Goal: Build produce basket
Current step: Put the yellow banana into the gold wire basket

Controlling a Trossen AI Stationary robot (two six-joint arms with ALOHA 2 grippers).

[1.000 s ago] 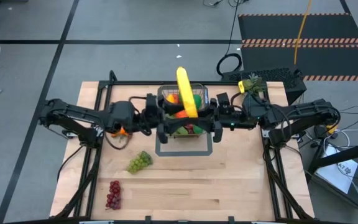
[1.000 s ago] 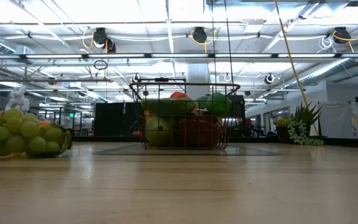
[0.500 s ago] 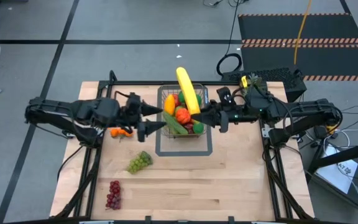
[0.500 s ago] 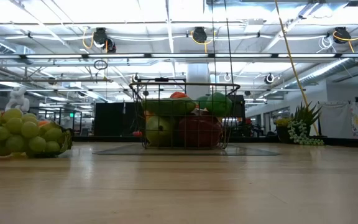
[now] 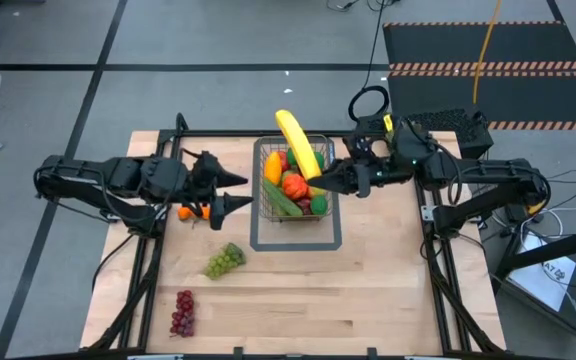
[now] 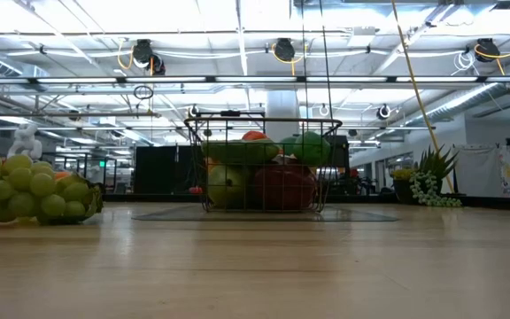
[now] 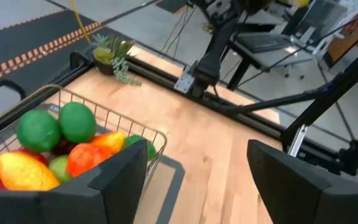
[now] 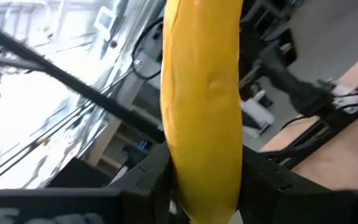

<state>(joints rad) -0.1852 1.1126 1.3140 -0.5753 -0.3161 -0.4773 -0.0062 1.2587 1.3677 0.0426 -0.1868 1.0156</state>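
Holding the banana (image 5: 297, 144) over the basket (image 5: 294, 181) — right pincer (image 5: 320, 180) clamped on it, left pincer (image 5: 230, 191) apart beside the basket; grapes (image 5: 224, 260) still outside.

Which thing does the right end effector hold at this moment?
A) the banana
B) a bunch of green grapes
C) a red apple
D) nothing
A: the right end effector is shut on the banana, which sticks up above the basket; the right wrist view shows it between the fingers.
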